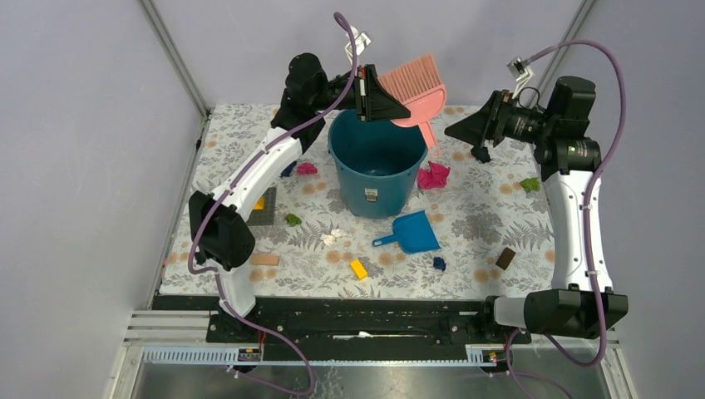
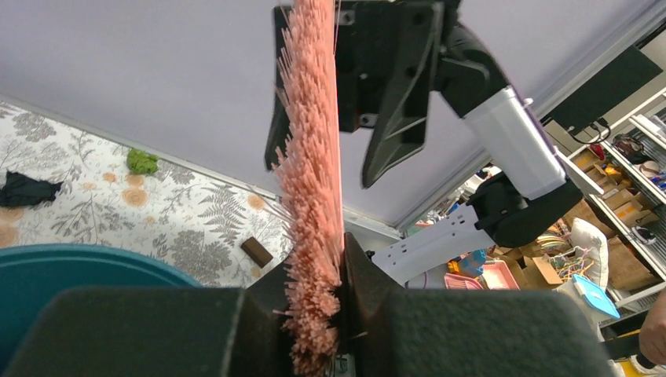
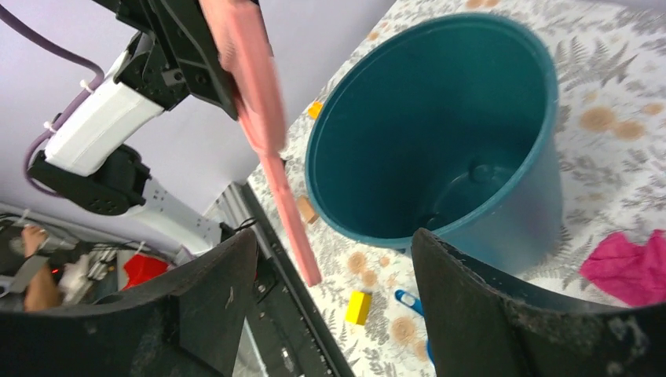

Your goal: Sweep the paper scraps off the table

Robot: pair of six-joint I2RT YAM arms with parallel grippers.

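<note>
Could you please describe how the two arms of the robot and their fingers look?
The left arm and the right arm have white curved shells between black joints. A purple cable loops along each. The fingers are black, wide and wedge-shaped, with a rough matte surface.

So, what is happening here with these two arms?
The left gripper is shut on the bristles of a pink brush, holding it above the bucket. The right gripper is open and empty beside it. Several paper scraps lie on the table, and the blue dustpan lies in front of the bucket.
</note>
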